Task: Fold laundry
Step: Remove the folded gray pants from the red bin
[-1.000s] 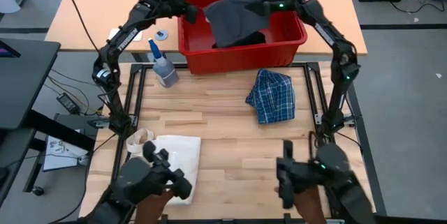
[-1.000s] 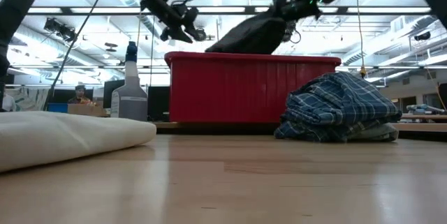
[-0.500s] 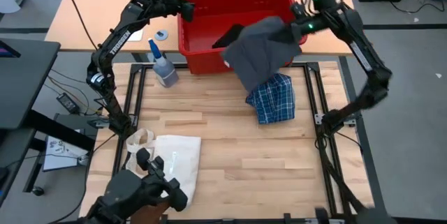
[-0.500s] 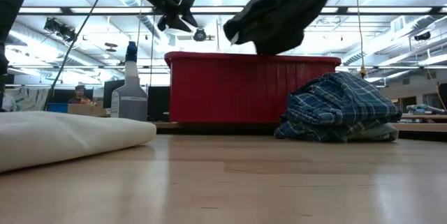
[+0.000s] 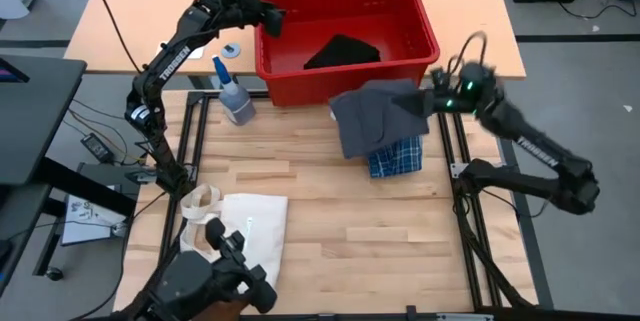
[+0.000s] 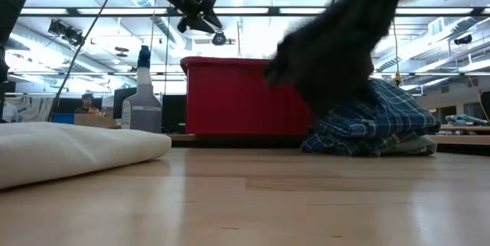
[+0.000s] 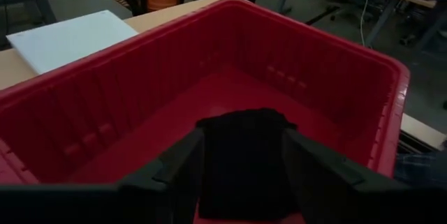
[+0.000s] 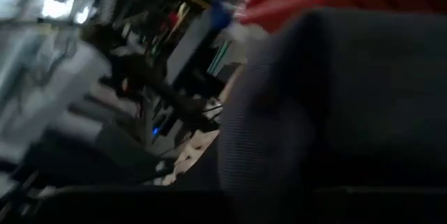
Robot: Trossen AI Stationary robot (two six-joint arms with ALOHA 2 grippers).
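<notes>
From above, the right hand (image 5: 428, 102) is clamped on a dark charcoal soft garment (image 5: 372, 116), which hangs just past the near wall of the red plastic basket (image 5: 425, 31) and drapes over the blue-and-white plaid garment (image 5: 398, 153) lying on the wooden table (image 5: 330, 211). A second, black garment (image 5: 342, 52) lies on the basket floor. The left hand (image 5: 268, 19) hovers at the basket's far-left corner, fingers apart and holding nothing. A clear spray bottle (image 5: 233, 97) stands left of the basket; a cream canvas tote bag (image 5: 250, 226) lies near left.

At table level, the charcoal garment (image 6: 344, 39) hangs blurred in front of the basket (image 6: 230, 96), its lower part over the plaid garment (image 6: 383, 123).

Left wrist: spread fingers (image 7: 174, 165) frame the black garment (image 7: 241, 154) below.

Right wrist: charcoal fabric (image 8: 335, 105) fills much of the right half of the view.
</notes>
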